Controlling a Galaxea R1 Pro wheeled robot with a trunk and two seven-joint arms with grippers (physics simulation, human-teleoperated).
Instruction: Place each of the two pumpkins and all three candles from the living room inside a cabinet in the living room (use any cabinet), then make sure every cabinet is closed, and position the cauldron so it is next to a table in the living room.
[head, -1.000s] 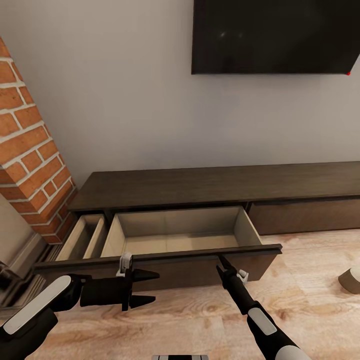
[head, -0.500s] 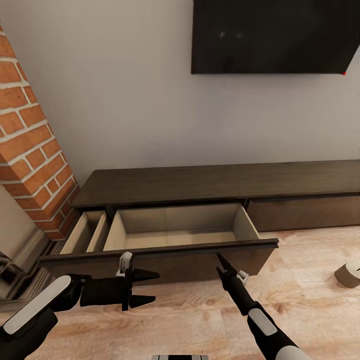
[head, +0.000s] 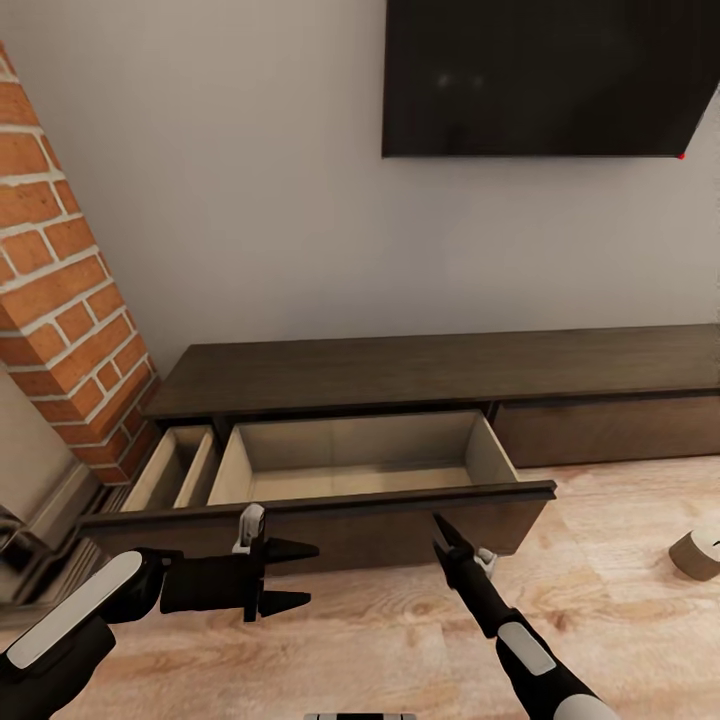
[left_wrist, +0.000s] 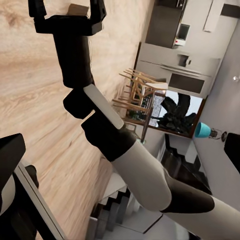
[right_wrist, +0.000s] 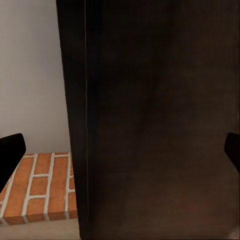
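I held both end effectors, left (head: 290, 577) and right (head: 440, 528), spread before the open, empty cabinet (head: 400, 370) drawer (head: 320, 500), ready for loading.

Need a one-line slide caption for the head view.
Both grippers, left and right, are in front of the cabinet's open, empty drawer.

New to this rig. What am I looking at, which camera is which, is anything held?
A simulated two-armed wheeled robot. The head camera looks down over both arms at a long dark cabinet under a wall TV, beside a brick column. Its drawer is pulled open, pale inside, nothing visible in it. A stubby candle sits on the wood floor, far right. Left gripper hangs open, holding nothing. Right gripper is at the drawer front; its wrist camera shows dark wood close up between spread fingers. The left wrist camera looks across at the right arm.
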